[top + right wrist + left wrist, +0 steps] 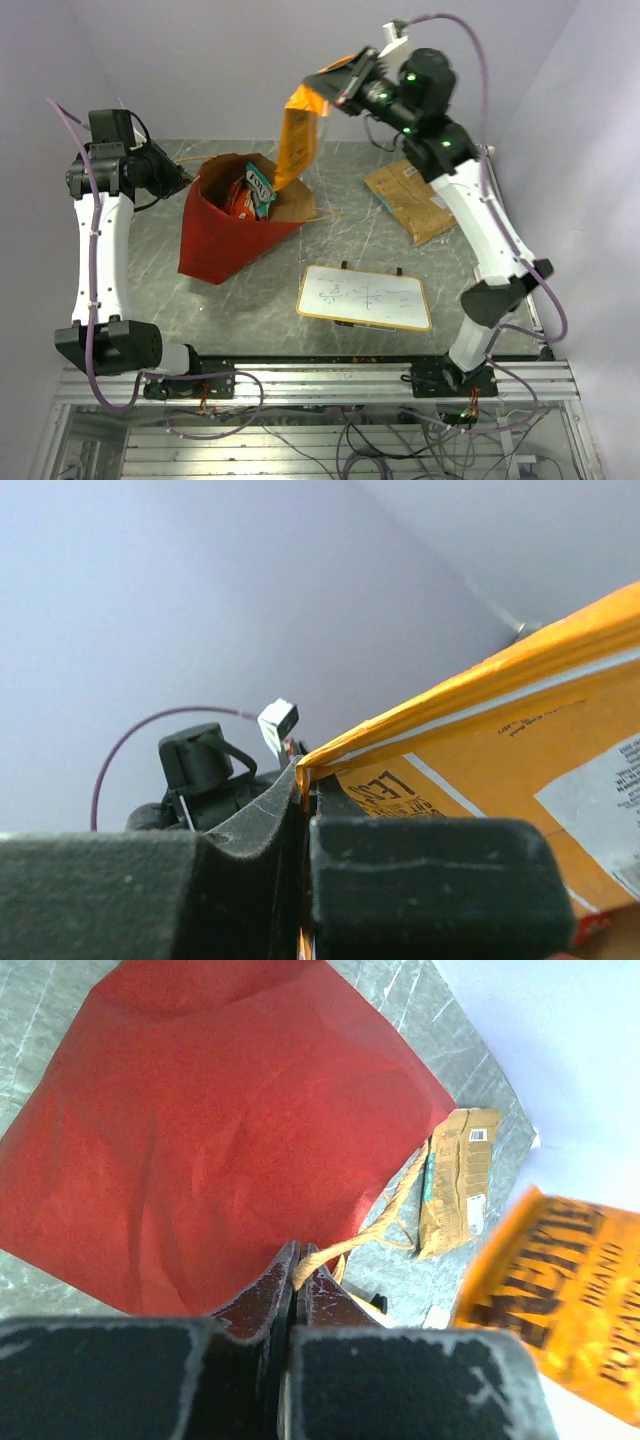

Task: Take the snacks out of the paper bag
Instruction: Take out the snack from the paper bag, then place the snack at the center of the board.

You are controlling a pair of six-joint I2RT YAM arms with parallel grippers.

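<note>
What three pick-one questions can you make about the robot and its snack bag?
1. Where is the big orange packet?
A. deep inside the paper bag
B. hanging over the paper bag
C. under the paper bag

2. What colour is the paper bag outside?
A. red
B. blue
C. green

3. What is the left gripper doing?
A. standing wide open
B. shut on nothing
C. shut on the bag's string handle

Answers:
1 B, the right gripper pinches its top edge and it dangles above the bag's mouth.
2 A, the top and left wrist views show red sides.
3 C, the string runs out from between its closed fingers.
</note>
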